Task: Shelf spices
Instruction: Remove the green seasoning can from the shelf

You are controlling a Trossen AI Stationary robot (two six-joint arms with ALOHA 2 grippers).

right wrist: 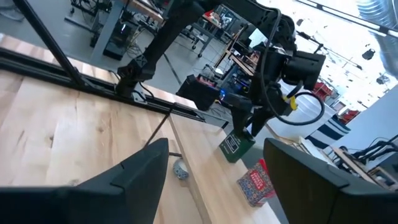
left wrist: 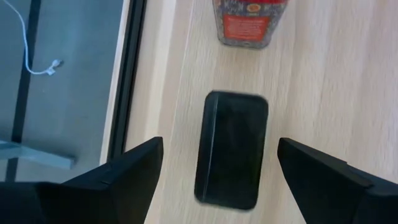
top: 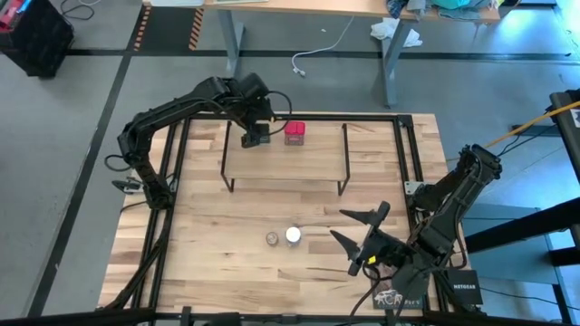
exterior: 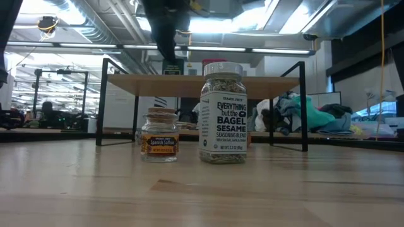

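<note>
The shelf (top: pixel 299 167) stands at the table's far middle. On its plank are a dark square tin (left wrist: pixel 231 149) and, to its right, a red square tin (top: pixel 294 133). My left gripper (left wrist: pixel 221 146) hangs over the dark tin, pointing steeply down. It is open, with one finger on either side of the tin and clear of it. On the table in front of the shelf stand a tiny round jar (top: pixel 272 238) and a white-capped clear jar (top: pixel 293 235). My right gripper (top: pixel 337 224) is open and empty to their right, above the table.
Black rails (top: pixel 186 181) frame the table's left, right and far edges. The shelf's thin black legs (top: pixel 343 163) stand on the tabletop. The right part of the plank (top: pixel 322 154) is bare. Bare tabletop lies at the near left (top: pixel 208 263).
</note>
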